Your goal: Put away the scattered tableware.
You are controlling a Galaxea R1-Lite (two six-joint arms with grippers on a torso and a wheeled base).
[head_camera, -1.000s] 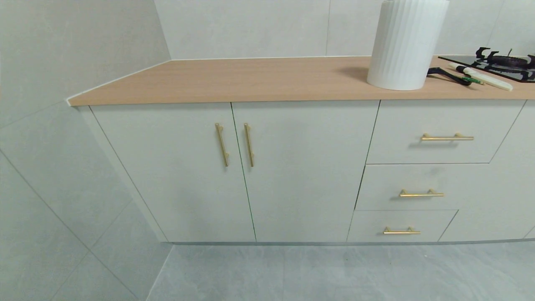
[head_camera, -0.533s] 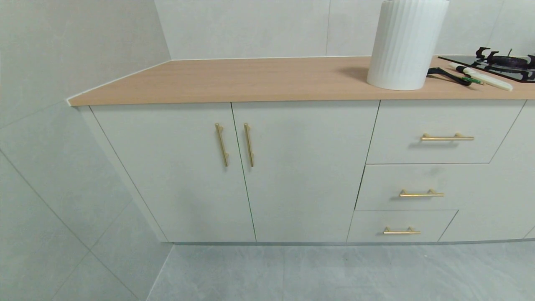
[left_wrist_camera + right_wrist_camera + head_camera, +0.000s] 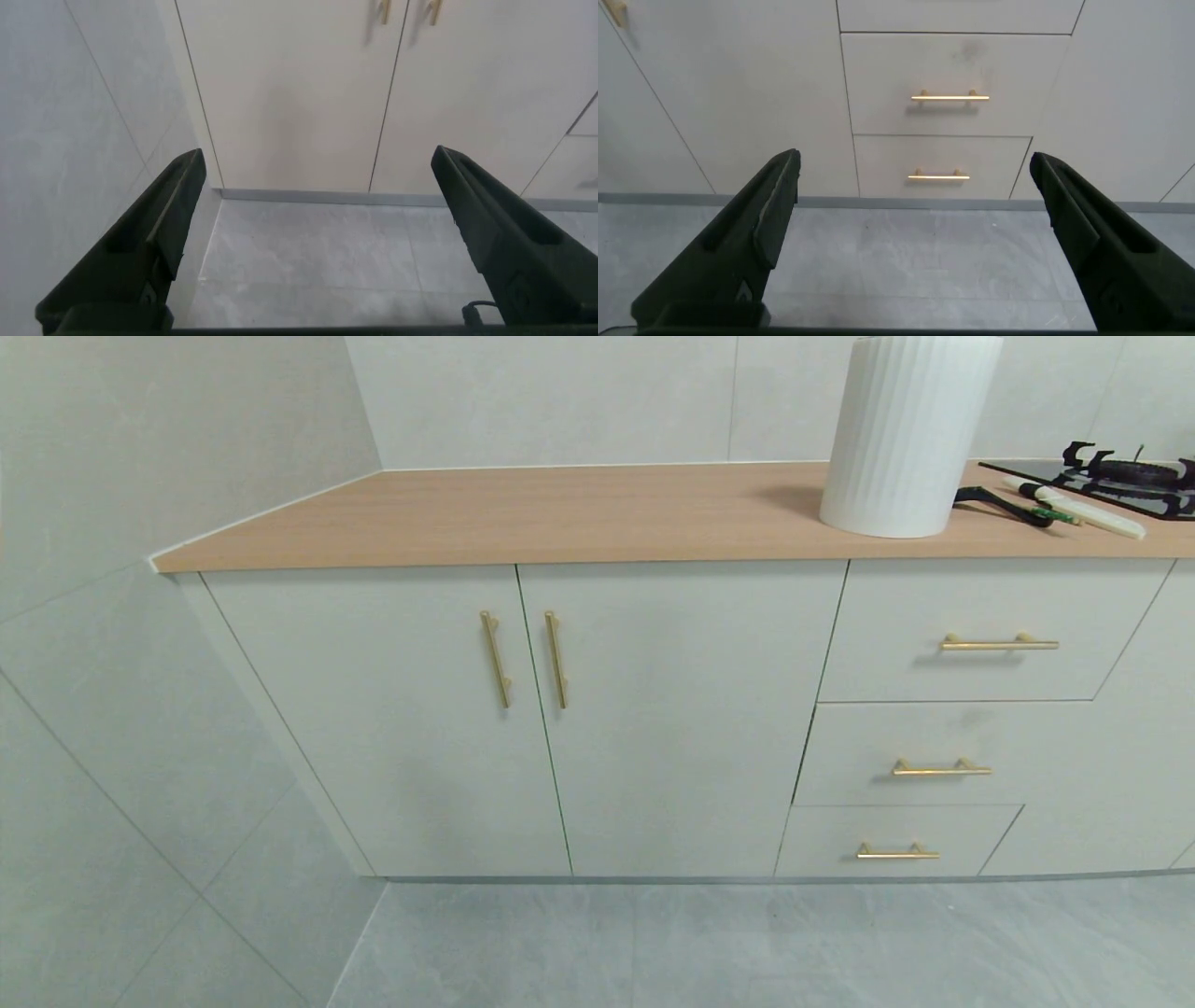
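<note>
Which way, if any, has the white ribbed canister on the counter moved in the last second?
No. The white ribbed canister stands at the same spot on the wooden countertop, unchanged against the top drawer handle below it.

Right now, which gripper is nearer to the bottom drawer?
Right. The right gripper hangs open, low, facing the bottom drawer; the left gripper hangs open in front of the double doors, off to the drawer's left.
</note>
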